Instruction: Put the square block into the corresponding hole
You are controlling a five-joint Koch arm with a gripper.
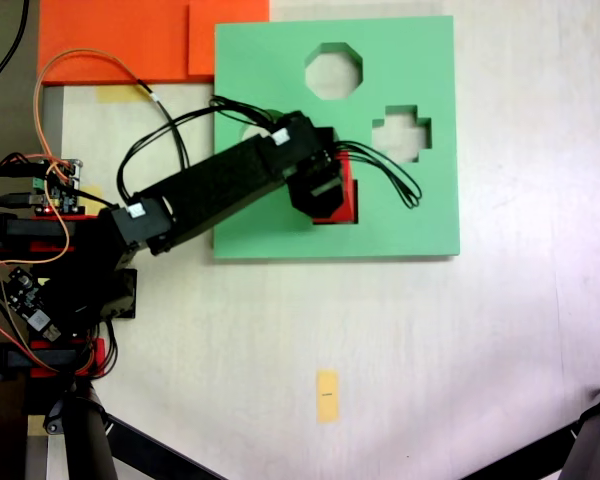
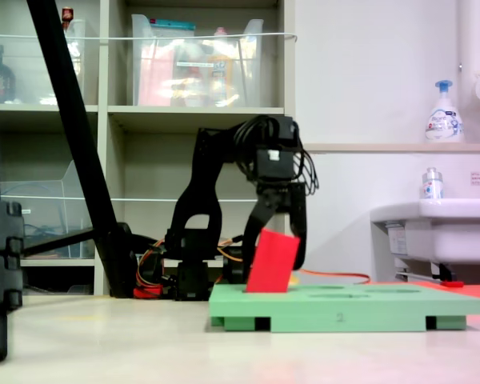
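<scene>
Gripper [image 2: 274,240] pinching the square block [image 2: 272,262] – tilted, lower end sunk in the green board [image 2: 344,308], the corresponding hole [image 1: 358,215] mostly hidden beneath arm and block in the first exterior view – only a sliver showing.

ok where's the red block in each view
First exterior view: the red block sits at the lower middle of the green board, mostly hidden under the fingers.
Second exterior view: it is tilted at the second exterior view's left end of the board, lower end in the board, between the fingers.
Shared landmark: the green board in both exterior views.
</scene>
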